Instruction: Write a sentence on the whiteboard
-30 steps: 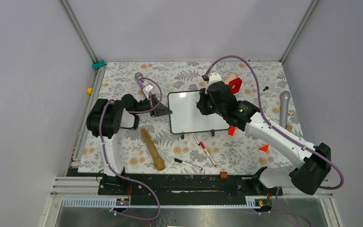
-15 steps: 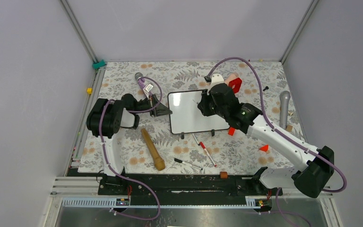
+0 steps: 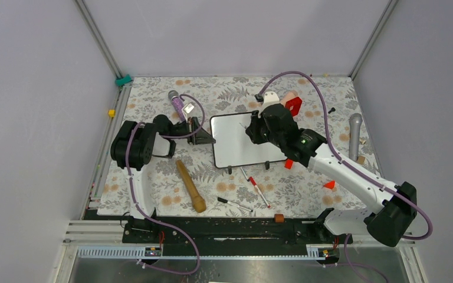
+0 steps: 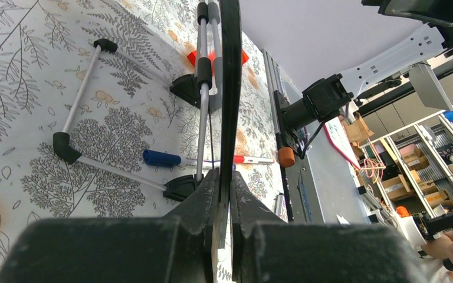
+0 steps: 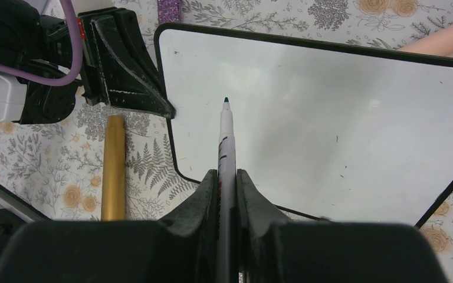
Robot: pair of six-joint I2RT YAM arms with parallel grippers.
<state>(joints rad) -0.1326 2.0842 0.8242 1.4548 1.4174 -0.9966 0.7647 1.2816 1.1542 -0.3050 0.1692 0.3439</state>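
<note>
Since a second ago, the left arm is seen shifted a little to the right, and the whiteboard (image 3: 236, 144) is nudged the same way. The right arm's elbow is swung further out to the right.

At the left of the floral mat (image 3: 153, 177), the left gripper (image 3: 204, 137) is clamped shut on the left edge of the whiteboard. In the left wrist view the thin black frame is pinched between both fingers (image 4: 209, 194). A gold microphone (image 3: 190, 186) is laid on the mat just near of this gripper, apart from the board.

The whiteboard is placed at the middle of the mat, with its two black feet at its near edge. Its face is seen plain white in the top and right wrist views.

Over the board's right part, the right gripper (image 5: 226, 177) is closed on a white marker (image 5: 226, 141). The marker's dark green tip is pointed at the left part of the board, near the left gripper. Whether the tip is touching the surface cannot be told.

Near of the board, a red-and-white pen (image 3: 258, 187) and a black pen (image 3: 234, 204) are laid on the mat. A grey microphone (image 3: 354, 135) is seen at the right edge.
</note>
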